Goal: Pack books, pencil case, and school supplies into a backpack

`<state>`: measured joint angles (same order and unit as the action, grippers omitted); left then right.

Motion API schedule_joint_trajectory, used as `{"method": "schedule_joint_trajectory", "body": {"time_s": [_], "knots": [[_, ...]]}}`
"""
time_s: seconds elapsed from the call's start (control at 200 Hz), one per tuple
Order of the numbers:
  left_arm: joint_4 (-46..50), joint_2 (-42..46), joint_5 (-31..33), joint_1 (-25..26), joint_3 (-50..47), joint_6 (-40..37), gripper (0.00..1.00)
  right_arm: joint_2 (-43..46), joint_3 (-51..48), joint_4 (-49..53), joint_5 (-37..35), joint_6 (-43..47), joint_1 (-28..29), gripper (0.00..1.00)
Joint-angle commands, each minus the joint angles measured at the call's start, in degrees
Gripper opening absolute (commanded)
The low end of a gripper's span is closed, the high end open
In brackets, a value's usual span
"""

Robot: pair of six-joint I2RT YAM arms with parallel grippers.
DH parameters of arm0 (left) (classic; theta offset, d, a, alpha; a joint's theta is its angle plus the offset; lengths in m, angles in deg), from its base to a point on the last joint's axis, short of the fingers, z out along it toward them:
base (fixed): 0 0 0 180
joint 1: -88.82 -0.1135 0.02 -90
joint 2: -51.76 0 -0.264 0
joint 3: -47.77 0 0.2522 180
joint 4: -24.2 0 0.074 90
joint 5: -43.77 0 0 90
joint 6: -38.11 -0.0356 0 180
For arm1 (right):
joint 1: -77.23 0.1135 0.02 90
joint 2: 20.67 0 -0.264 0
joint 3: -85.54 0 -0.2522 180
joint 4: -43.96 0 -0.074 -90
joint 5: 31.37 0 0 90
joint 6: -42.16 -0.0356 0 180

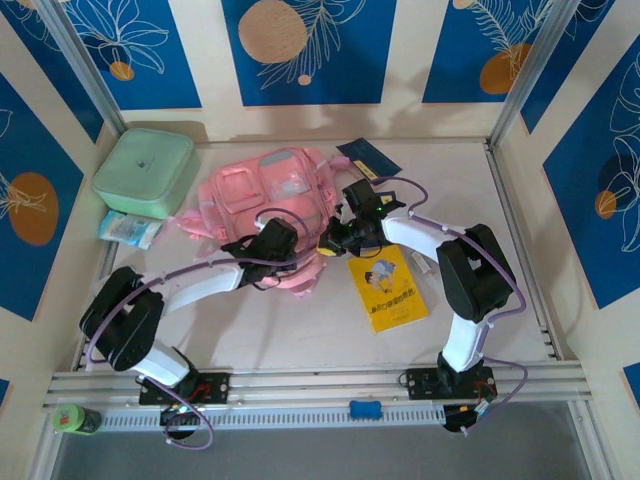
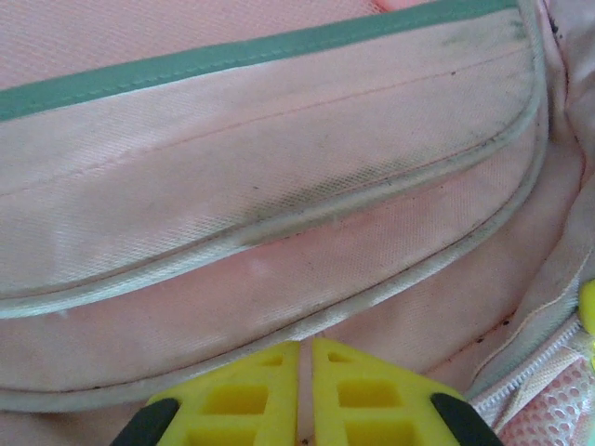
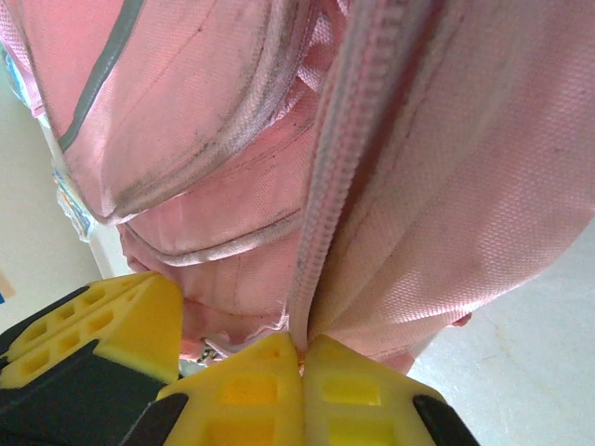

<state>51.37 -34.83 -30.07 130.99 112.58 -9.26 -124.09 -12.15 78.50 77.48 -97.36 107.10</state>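
The pink backpack (image 1: 262,192) lies in the middle of the table, its lower edge bunched up between my two grippers. My left gripper (image 1: 288,246) is shut on a thin fold of its pink fabric (image 2: 307,307). The right gripper (image 1: 336,238) is shut on the backpack's zipper edge (image 3: 325,232), which runs straight down into the closed yellow fingertips (image 3: 265,372). In the right wrist view the left gripper's fingers (image 3: 102,321) show close by on the left. The yellow book (image 1: 388,288) lies flat to the right of the backpack. A navy book (image 1: 368,158) lies behind the right arm.
A mint-green box (image 1: 145,172) stands at the back left, with a pale blue and white packet (image 1: 130,229) in front of it. A small white item (image 1: 424,264) lies right of the yellow book. Metal rails (image 1: 320,385) run along the near edge.
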Motion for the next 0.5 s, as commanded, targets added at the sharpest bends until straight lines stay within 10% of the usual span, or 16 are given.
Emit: {"method": "schedule_joint_trajectory", "body": {"time_s": [0.0, 0.495], "knots": [[6.2, 2.8, 4.9, 0.1, -2.6, 1.1, 0.02, 1.5, -0.7, -0.5, 1.7, 0.2, -0.7, 0.00], [9.4, 15.9, 9.6, -5.3, -12.7, 3.5, 0.00, 3.1, -3.2, -1.1, 3.3, 0.3, -5.3, 0.00]]}}
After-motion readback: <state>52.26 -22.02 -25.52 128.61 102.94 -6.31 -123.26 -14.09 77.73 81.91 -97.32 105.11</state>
